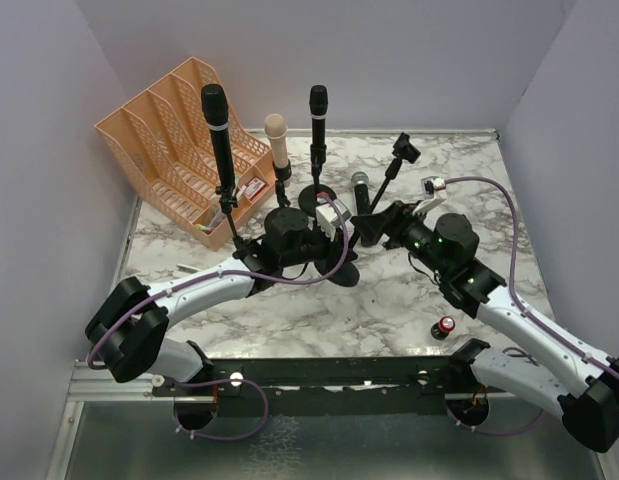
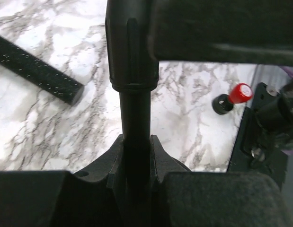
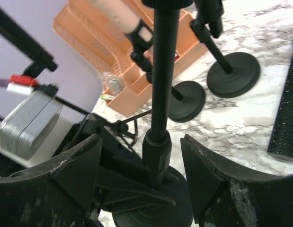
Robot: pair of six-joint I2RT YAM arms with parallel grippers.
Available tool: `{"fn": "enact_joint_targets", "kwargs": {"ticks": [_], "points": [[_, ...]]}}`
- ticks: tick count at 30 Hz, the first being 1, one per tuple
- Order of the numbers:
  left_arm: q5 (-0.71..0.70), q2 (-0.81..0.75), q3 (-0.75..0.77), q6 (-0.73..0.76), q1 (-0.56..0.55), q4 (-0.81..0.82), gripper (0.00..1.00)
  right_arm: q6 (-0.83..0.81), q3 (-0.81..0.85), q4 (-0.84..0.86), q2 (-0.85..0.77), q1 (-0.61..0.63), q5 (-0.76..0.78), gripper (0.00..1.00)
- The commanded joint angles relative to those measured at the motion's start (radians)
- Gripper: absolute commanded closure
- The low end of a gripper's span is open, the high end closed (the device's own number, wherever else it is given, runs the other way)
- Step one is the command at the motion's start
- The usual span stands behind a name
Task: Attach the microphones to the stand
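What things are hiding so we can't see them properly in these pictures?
- Left wrist view: top of the stand pole, cut off by the upper edge.
- Right wrist view: head of the peach microphone, cut off by the top edge.
- Top view: bits inside the orange organizer, too small to name.
- Top view: stand bases, partly covered by the left arm.

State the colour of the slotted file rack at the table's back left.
Peach-orange; the mesh plastic file rack shows best in the top external view.
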Motion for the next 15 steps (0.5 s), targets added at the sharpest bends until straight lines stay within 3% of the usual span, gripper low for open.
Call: {"fn": "enact_joint_targets", "kwargs": {"ticks": [1, 10, 15], "points": [[0.217, -0.069, 0.02, 0.007, 0.005, 0.082, 1.0, -0.01, -0.099, 0.125, -0.099, -0.001, -0.088, 0.28], [0.479, -0.131, 0.043, -0.001, 0.007, 0.084, 1.0, 0.037, -0.249, 0.267, -0.302, 0.0, -0.135, 0.37], [0.58, -0.135, 0.059, -0.004, 0.006, 0.084, 1.0, 0.007, -0.284, 0.366, -0.371, -0.001, -0.238, 0.42]]}}
